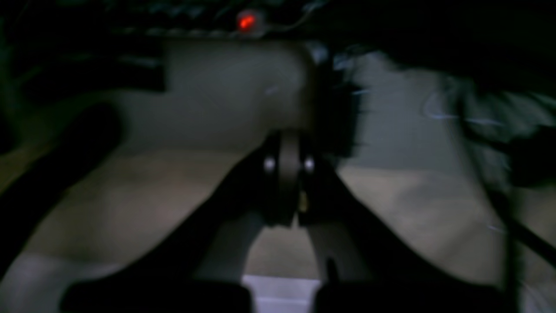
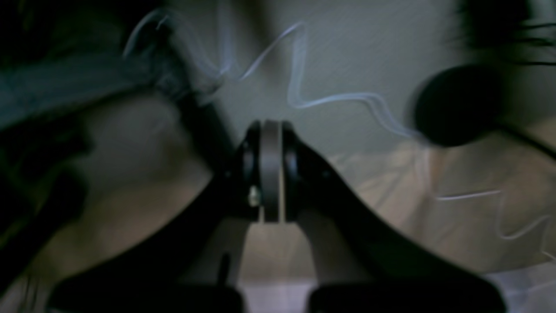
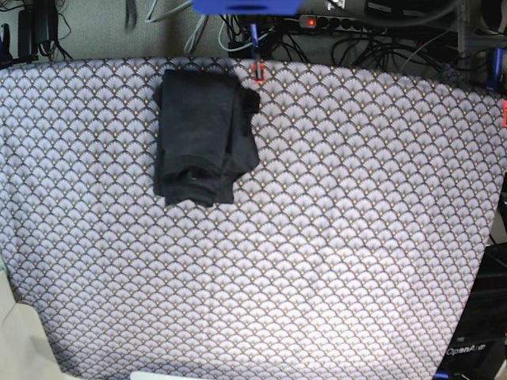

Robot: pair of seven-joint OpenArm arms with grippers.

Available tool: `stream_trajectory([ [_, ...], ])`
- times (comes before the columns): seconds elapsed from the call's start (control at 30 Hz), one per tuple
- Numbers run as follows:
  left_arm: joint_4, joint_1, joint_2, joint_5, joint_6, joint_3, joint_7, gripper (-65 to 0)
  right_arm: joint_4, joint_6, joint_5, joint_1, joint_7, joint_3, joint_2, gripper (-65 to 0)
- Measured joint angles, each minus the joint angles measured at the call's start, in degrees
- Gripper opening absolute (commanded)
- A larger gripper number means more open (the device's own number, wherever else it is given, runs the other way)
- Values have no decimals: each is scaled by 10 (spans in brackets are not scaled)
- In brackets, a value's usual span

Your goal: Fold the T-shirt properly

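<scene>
Base view: folded T-shirt lies on tablecloth.

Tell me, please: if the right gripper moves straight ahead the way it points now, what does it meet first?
The right gripper, fingers shut, points off the table toward a pale floor or wall. No object clearly blocks it, but the blur hides depth.

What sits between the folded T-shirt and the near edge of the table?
Nothing: in the base view only bare fan-patterned tablecloth runs from the folded T-shirt at the far side down to the near edge.
</scene>
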Motion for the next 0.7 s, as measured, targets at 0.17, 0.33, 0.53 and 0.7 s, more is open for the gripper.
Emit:
stream_trajectory([
  [0.17, -61, -28, -13, 2, 33, 0, -16, -650, -40, -103, -68, 30, -2, 1, 0, -650],
  [0.33, -63, -34, -14, 2, 36, 0, -19, -650, -42, -141, -76, 52, 0, 1, 0, -650],
  [0.53, -63, -37, -3, 0, 35, 0, -20, -650, -42, -168, -76, 58, 1, 3, 2, -650],
  [0.7, -63, -37, -4, -1, 36, 0, -20, -650, -43, -174, -76, 67, -1, 3, 2, -650],
])
